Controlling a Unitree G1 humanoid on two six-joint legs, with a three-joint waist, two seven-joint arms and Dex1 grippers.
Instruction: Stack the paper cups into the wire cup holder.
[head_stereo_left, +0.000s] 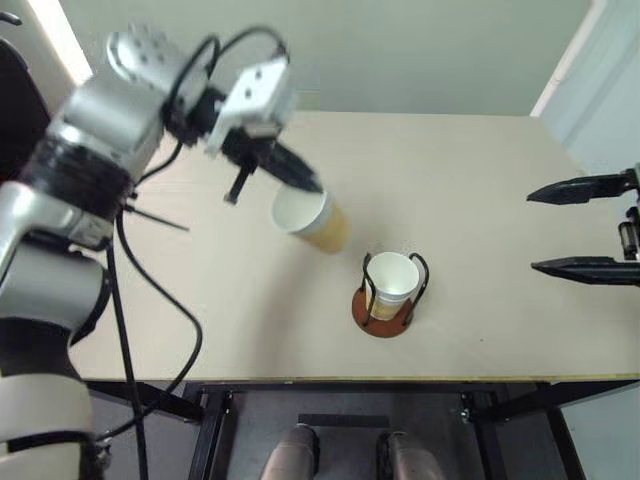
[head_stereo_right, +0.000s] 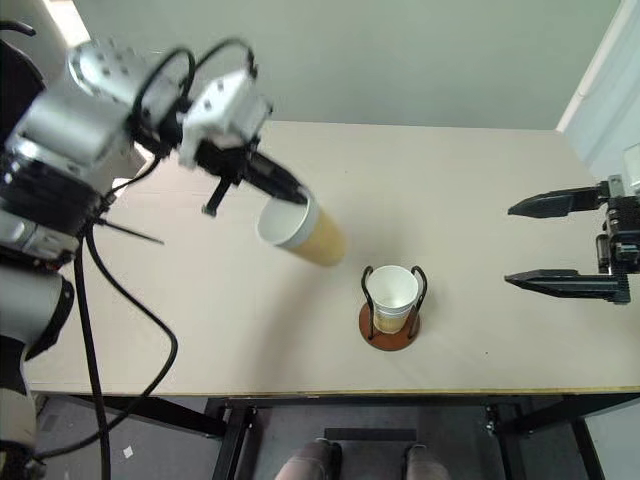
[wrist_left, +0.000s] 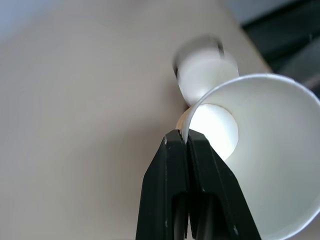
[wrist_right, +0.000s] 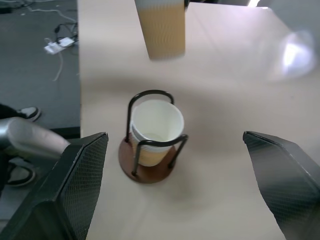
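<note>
- Carrying one paper cup (head_stereo_left: 312, 220), the left gripper (head_stereo_left: 300, 182) has its two black fingers pinched together on the cup's rolled rim, one finger inside the mouth and one against the outer wall.
- The held cup is off the table (head_stereo_left: 480, 180) and tilted: its long axis runs from the rim at the fingers down toward its base, which points roughly at the wire cup holder (head_stereo_left: 389, 290).
- The wire cup holder stands upright on the table, near the front edge, below and to the robot's right of the held cup, and apart from it. It already contains nested cups (head_stereo_left: 392, 278) with the mouth facing up.
- Judgement: insertion requires the held cup's axis to be brought vertical and centred between the two wire loops before lowering.
- The right gripper (head_stereo_left: 580, 228) hovers with jaws wide apart and empty, well to the right of the holder; the left arm is the one positioned for placement.
</note>
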